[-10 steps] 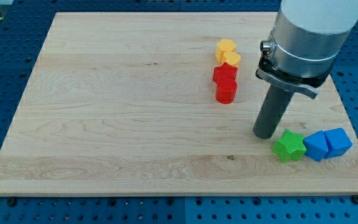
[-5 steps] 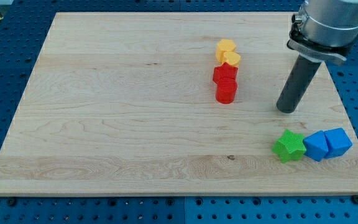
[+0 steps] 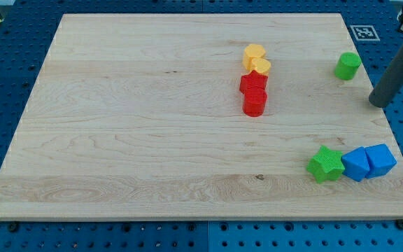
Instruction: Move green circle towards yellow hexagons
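Green circle (image 3: 348,65), a short round block, stands upright near the table's (image 3: 131,140) far right corner, toward the view's top right, with bare wood all around it.

Nearest the view's bottom, close to the table's right front corner, a green star (image 3: 325,164) sits just left of two blue blocks (image 3: 369,162). The blue pair touch each other, and the star appears to touch the left one. These three form a short row rising slightly to the view's right.

Farther up, my tip (image 3: 378,104) rests at the table's right edge, well above the blue blocks. The rod leans up and to the right, out of the view. The tip lies to the right of the green circle and a little below it, clearly apart from it. This arm carries no hand, only the rod, so no open or closed state applies.

Near the middle of the table, a little right of centre, two red blocks (image 3: 254,93) stand one above the other, touching. Directly above them, touching the upper red one, are two yellow blocks (image 3: 257,59), their shape hard to make out, also touching each other. The green circle is well to the right of this yellow pair, at about the same height in the view.
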Controlling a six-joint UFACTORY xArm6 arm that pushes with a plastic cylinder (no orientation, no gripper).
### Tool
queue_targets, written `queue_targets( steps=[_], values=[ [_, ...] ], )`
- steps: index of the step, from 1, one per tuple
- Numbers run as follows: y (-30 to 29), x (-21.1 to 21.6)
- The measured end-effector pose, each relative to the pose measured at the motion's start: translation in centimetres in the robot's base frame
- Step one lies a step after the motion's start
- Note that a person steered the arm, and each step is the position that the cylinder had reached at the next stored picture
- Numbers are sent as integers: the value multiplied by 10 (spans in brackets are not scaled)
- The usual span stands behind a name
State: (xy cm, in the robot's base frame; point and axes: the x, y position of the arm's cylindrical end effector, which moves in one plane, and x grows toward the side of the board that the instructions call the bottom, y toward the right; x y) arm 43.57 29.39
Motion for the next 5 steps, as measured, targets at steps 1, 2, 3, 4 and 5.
queue_targets(
  steps=[1,2,3,4,5],
  values=[
    [1,0],
    [4,0],
    [32,0],
    [48,0],
    [48,-6]
  ],
)
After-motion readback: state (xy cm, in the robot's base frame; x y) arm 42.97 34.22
